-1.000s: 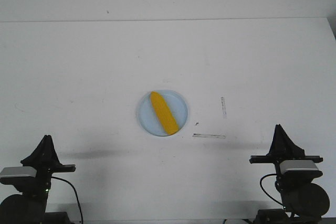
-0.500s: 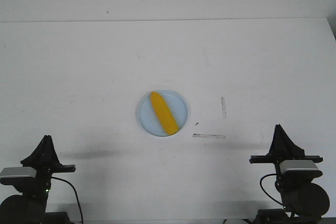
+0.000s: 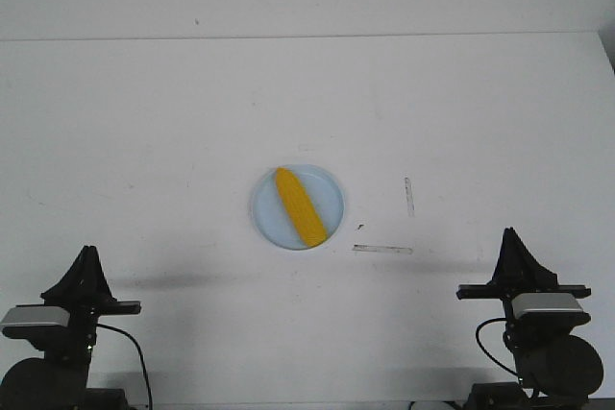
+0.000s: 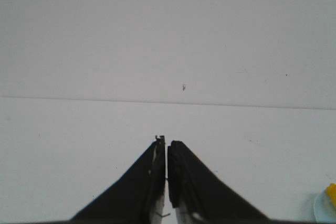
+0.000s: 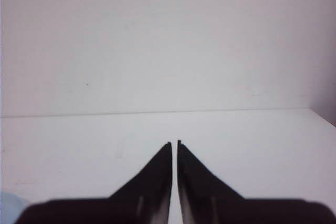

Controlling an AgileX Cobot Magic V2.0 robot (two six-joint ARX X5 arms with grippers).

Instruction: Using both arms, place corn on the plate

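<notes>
Corn [image 3: 299, 206] down flat on plate [image 3: 330, 201], well ahead of both grippers, left [image 4: 166, 148] and right [image 5: 174, 144], pinched closed, nothing held.

The table [image 3: 144, 122] lies open on every side of the plate [image 3: 332, 201], which sits near its middle with the corn [image 3: 298, 206] lying slantwise in it; these are the only raised things on the surface. Two strips of tape [image 3: 382, 249] lie flat just right of the plate and block nothing. The left gripper [image 3: 86, 254] and right gripper [image 3: 508, 235], both with fingers pressed together, sit at the near edge, well apart from the plate and from each other, with bare tabletop between each and the plate.
</notes>
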